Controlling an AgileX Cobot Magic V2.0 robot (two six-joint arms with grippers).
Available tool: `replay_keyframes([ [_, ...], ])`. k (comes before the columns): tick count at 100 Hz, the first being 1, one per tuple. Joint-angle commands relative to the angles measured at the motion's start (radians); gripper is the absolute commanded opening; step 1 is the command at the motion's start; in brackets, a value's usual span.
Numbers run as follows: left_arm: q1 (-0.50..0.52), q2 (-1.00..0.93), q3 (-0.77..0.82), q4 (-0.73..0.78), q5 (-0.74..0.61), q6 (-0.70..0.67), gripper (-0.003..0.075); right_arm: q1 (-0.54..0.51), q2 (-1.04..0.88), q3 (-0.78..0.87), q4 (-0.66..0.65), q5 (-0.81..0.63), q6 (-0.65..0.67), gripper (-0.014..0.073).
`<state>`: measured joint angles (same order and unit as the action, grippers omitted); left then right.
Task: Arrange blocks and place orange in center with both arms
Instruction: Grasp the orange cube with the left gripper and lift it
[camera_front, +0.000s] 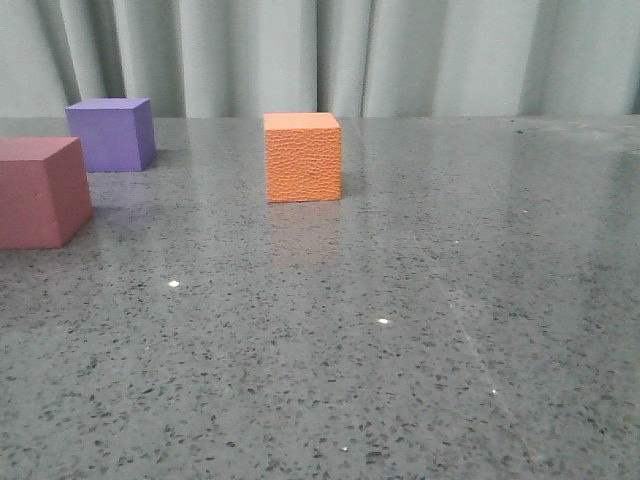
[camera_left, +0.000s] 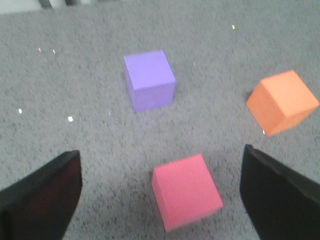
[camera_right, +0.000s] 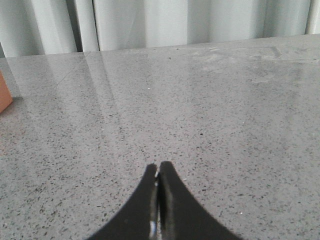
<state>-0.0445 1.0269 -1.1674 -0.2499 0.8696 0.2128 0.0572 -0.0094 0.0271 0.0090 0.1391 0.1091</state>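
Note:
The orange cube (camera_front: 302, 157) stands near the middle of the table, toward the back. The purple cube (camera_front: 112, 133) stands at the back left, and the pink-red cube (camera_front: 40, 191) sits in front of it at the left edge. Neither gripper shows in the front view. In the left wrist view my left gripper (camera_left: 160, 192) is wide open above the table, the pink-red cube (camera_left: 186, 191) between its fingers, not touched; the purple cube (camera_left: 149, 80) and the orange cube (camera_left: 282, 101) lie beyond. My right gripper (camera_right: 158, 170) is shut and empty over bare table; a corner of the orange cube (camera_right: 4, 92) shows at that view's edge.
The grey speckled table (camera_front: 400, 330) runs back to a pale curtain (camera_front: 400, 50). Nothing else stands on the table in these views.

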Motion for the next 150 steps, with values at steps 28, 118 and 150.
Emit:
replay_keyframes([
  [28, -0.109, 0.045, -0.064, -0.188, -0.154, -0.024, 0.0616, -0.007, -0.025, -0.013, 0.001, -0.085, -0.008, -0.0067],
  [118, -0.662, 0.786, -0.559, 0.588, -0.130, -0.878, 0.0577, -0.007, -0.025, -0.013, 0.001, -0.085, -0.008, -0.0067],
  [150, -0.666, 0.850, -0.569, 0.590, -0.079, -0.920, 0.0577, -0.007, -0.025, -0.013, 0.001, -0.085, -0.008, -0.0067],
])
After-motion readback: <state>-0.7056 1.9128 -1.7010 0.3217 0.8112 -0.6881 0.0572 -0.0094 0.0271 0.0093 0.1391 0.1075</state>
